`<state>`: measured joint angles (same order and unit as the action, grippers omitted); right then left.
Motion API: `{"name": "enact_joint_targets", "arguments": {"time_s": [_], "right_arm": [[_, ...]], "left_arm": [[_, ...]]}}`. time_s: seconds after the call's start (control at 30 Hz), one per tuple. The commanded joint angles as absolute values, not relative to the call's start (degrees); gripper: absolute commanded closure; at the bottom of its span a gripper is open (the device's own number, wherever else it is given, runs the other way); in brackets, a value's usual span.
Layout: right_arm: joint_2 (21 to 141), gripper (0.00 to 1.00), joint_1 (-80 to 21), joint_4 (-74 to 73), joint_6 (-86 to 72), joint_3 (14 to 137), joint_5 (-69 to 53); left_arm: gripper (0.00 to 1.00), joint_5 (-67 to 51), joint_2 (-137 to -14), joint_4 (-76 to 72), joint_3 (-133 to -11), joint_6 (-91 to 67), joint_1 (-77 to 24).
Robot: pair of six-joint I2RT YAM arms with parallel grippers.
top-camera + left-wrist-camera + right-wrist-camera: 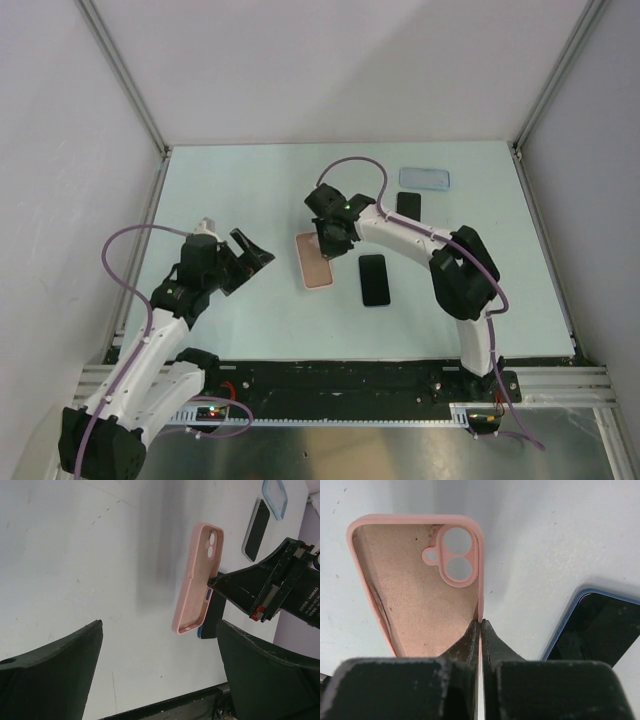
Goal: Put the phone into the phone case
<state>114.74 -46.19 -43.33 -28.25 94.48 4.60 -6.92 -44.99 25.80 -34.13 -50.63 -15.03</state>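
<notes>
Right gripper (480,630) pinches shut on the rim of an empty pink case (415,590) mid-worktop. We should keep that pinch steady (a thin rim likely slips). Black phone (374,280) lies near it. Empty blue case (425,178) sits by the far edge. Left gripper (160,667) hangs wide open.

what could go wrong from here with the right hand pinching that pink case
1. The right hand pinches only one thin side wall of the pink case, so the rim may bend or slip out.
2. The blue-edged phone lies close beside it, so swinging the case could knock it.
3. A second phone and a light-blue case lie farther back, so phone and case could get mismatched.
</notes>
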Motion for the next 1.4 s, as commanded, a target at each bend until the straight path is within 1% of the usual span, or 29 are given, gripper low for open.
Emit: {"name": "enact_joint_targets", "arguments": {"time_s": [0.0, 0.03, 0.1, 0.17, 0.2, 0.23, 0.3, 0.37, 0.53, 0.7, 0.83, 1.37], "right_arm": [[115.8, 0.97, -46.3, -42.5, -25.6, 95.4, 5.1], [116.0, 0.94, -46.4, -42.5, -25.5, 95.4, 5.2], [115.8, 0.73, -46.4, -42.4, -25.7, 95.1, 5.6], [115.0, 0.44, -46.5, -42.2, -26.1, 94.6, 6.4], [114.4, 0.34, -46.4, -42.0, -26.3, 93.9, 7.2], [113.2, 0.26, -46.3, -41.8, -26.4, 93.2, 7.9], [109.9, 0.16, -45.8, -41.3, -27.2, 90.9, 9.8], [105.8, 0.11, -45.0, -41.2, -28.6, 87.6, 12.5], [96.2, 0.04, -43.0, -38.9, -31.5, 74.4, 17.1], [94.0, 0.01, -43.3, -35.7, -32.5, 67.0, 18.5], [96.0, 0.01, -43.9, -32.9, -33.0, 64.8, 17.4], [98.7, 0.01, -44.3, -30.2, -33.9, 62.1, 19.5]], "left_arm": [[0.02, -5.9, -45.1, 26.1, -33.9, -51.0, -14.5], [0.02, -5.9, -45.1, 26.1, -34.0, -51.1, -14.4], [0.02, -6.0, -45.3, 26.1, -34.0, -51.1, -14.4], [0.02, -5.9, -45.4, 26.1, -34.0, -51.2, -14.4], [0.02, -5.9, -45.4, 26.0, -33.9, -51.2, -14.5], [0.02, -6.0, -45.4, 26.0, -33.8, -51.2, -14.4], [0.01, -6.0, -45.2, 26.0, -33.6, -51.1, -14.5], [0.01, -6.2, -45.0, 26.0, -33.4, -50.9, -14.5], [0.01, -6.5, -44.9, 25.7, -32.8, -50.1, -14.5], [0.01, -7.4, -46.8, 24.8, -33.3, -49.7, -14.5], [0.01, -8.0, -47.5, 24.5, -33.6, -49.3, -14.5], [0.02, -10.9, -53.4, 22.8, -35.0, -49.2, -14.5]]}}
